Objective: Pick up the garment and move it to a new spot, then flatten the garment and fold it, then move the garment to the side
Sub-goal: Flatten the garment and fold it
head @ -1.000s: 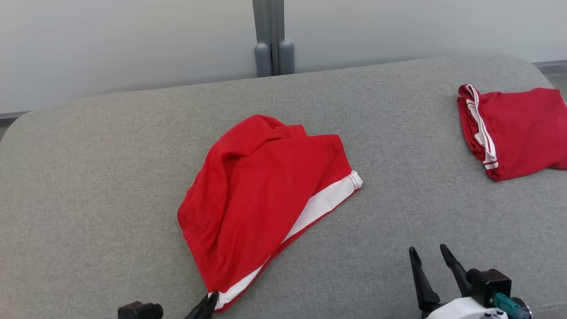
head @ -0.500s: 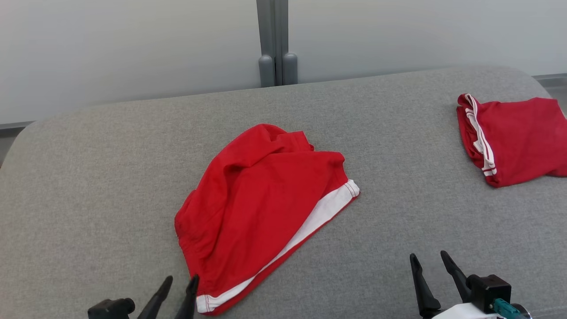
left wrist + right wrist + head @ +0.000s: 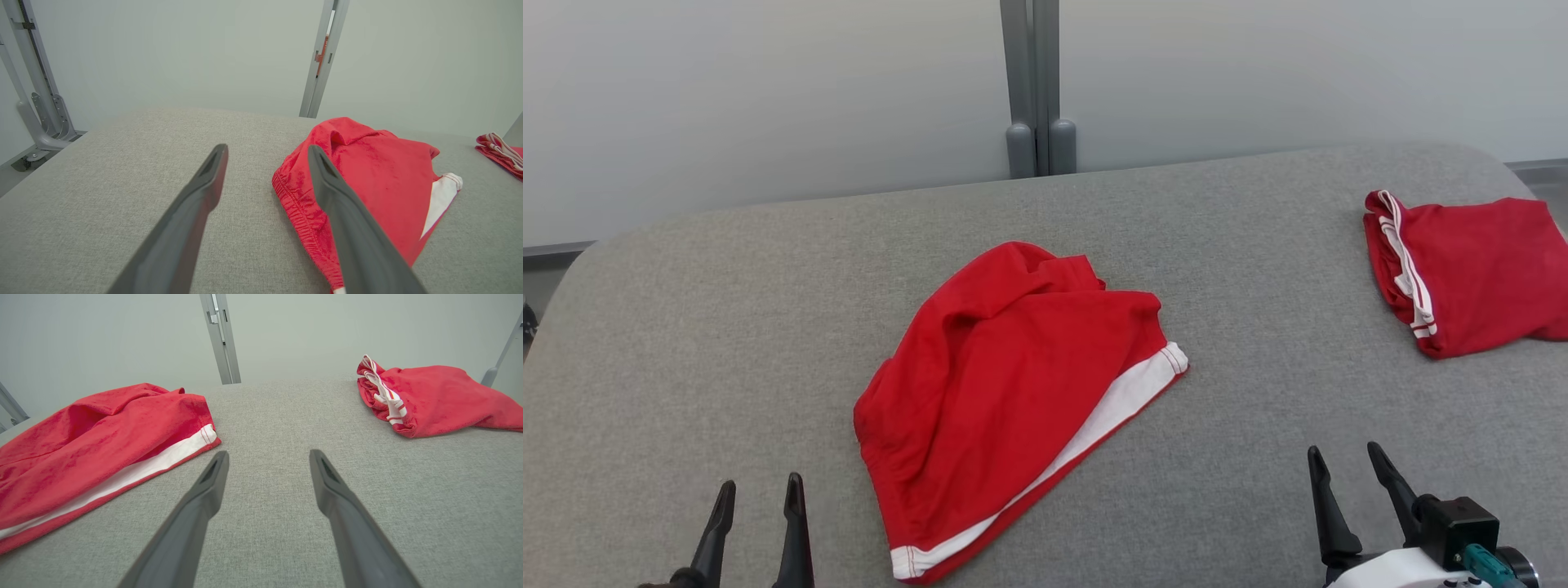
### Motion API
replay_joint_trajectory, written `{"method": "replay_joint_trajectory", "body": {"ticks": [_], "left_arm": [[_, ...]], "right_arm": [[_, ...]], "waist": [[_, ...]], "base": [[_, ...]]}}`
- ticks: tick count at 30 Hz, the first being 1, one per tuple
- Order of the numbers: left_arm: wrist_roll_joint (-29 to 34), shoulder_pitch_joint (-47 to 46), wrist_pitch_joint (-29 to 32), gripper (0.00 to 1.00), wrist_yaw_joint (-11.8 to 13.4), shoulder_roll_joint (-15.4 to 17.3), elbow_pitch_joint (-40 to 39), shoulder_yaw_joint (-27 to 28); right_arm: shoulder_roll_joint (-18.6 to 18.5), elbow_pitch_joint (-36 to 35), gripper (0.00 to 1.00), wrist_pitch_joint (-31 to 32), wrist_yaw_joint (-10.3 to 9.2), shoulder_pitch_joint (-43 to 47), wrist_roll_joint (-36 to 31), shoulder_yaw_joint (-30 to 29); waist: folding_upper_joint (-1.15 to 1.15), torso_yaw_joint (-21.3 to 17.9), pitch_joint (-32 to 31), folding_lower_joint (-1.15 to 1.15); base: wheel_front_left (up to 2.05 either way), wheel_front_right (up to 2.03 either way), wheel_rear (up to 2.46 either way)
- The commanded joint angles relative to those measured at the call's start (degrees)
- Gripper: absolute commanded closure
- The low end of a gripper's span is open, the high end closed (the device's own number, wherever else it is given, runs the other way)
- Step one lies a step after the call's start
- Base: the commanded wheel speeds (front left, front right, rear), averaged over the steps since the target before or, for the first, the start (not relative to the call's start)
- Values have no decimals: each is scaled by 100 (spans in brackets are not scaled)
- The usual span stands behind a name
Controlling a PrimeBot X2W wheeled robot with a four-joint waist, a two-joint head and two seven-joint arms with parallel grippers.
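A red garment point(image 3: 1005, 384) with a white stripe lies loosely bunched in the middle of the grey padded surface point(image 3: 727, 310). It also shows in the left wrist view point(image 3: 367, 183) and the right wrist view point(image 3: 94, 445). My left gripper point(image 3: 760, 488) stands open at the lower left, apart from the garment's near corner, with nothing between its fingers. At the lower right my right gripper point(image 3: 1343, 457) is open and empty too, well clear of the cloth.
A second red garment point(image 3: 1470, 269) with white trim lies at the far right edge of the surface, seen also in the right wrist view point(image 3: 429, 398). A grey post point(image 3: 1037, 90) stands behind the surface against a pale wall.
My left gripper has let go of the garment's near corner, opened and drawn back to the left. The camera has shifted a little. The right gripper stays open.
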Motion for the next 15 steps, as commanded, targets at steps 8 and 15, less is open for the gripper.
{"method": "replay_joint_trajectory", "body": {"ticks": [8,15], "left_arm": [[538,436,2,0,-85,-201,433,385],[415,463,2,0,-89,-224,546,301]], "right_arm": [[-11,-241,0,2,-10,-88,-217,49],[-12,-261,0,3,-10,-101,-206,116]], "waist": [[0,185,-103,0],[0,338,-125,0]], "base": [[0,0,0],[0,0,0]]}}
